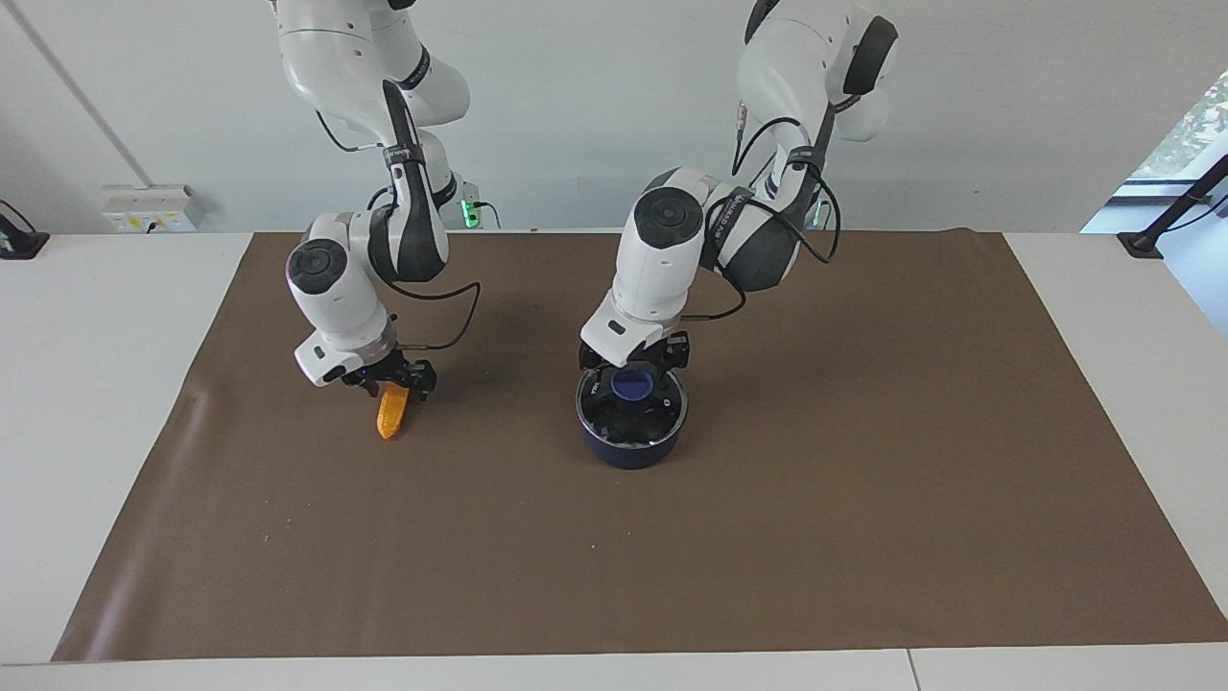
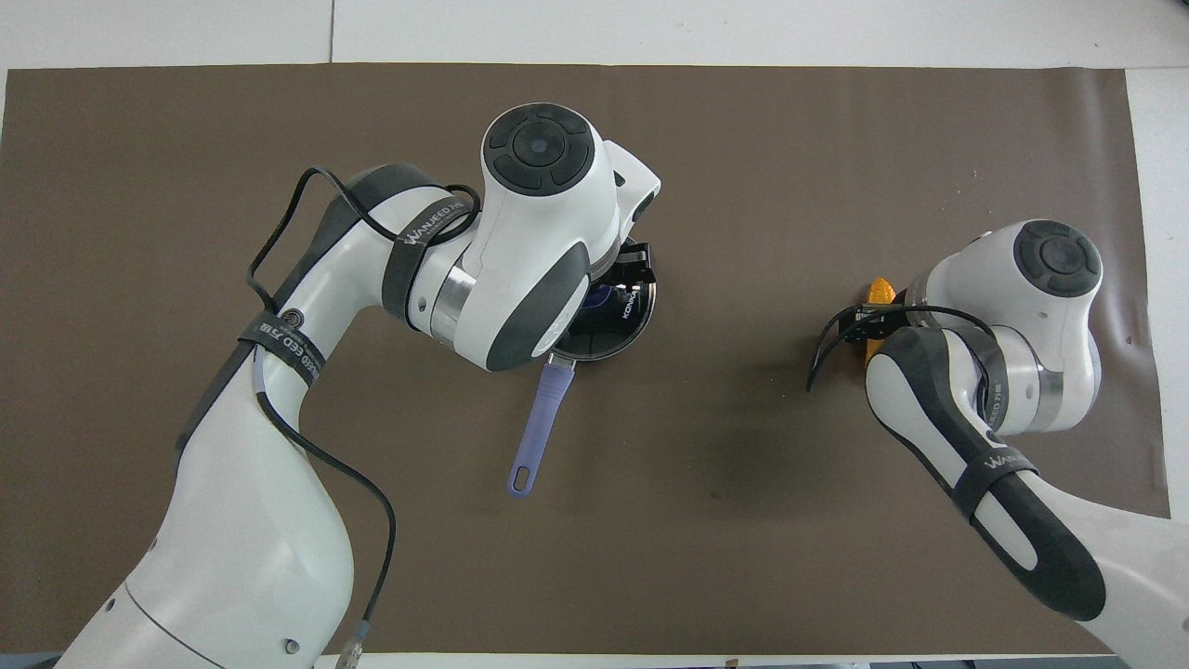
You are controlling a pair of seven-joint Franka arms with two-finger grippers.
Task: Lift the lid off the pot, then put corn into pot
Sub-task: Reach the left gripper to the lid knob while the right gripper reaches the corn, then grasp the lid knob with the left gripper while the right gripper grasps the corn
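Glass lid (image 1: pixel 632 408) with metal rim sits on the pot (image 1: pixel 628 449), blue knob (image 1: pixel 632 386) centred. Pot stands mid-table on the brown mat (image 1: pixel 767 537); navy wall visible only in the facing view. Pot handle (image 2: pixel 539 423) points toward the robots; the facing view hides it under the left arm.

Left end effector (image 1: pixel 633 369) is just above the lid, fingers open over the knob. They are not clenched on the knob. In the overhead view the left wrist covers most of the lid (image 2: pixel 620 321); only an arc of rim and a sliver of knob show.

Corn (image 1: pixel 390 413) lies on the mat toward the right arm's end of the table, well apart from the pot. Right end effector (image 1: pixel 395 382) is at the cob's end nearer the robots, fingers closing around that end; tapered tip sticks out, resting on or just above the mat. Overhead, orange corn (image 2: pixel 879 292) shows on both sides of the right end effector (image 2: pixel 871 321); only the middle is hidden.

Table (image 1: pixel 96 403) is white around the mat.
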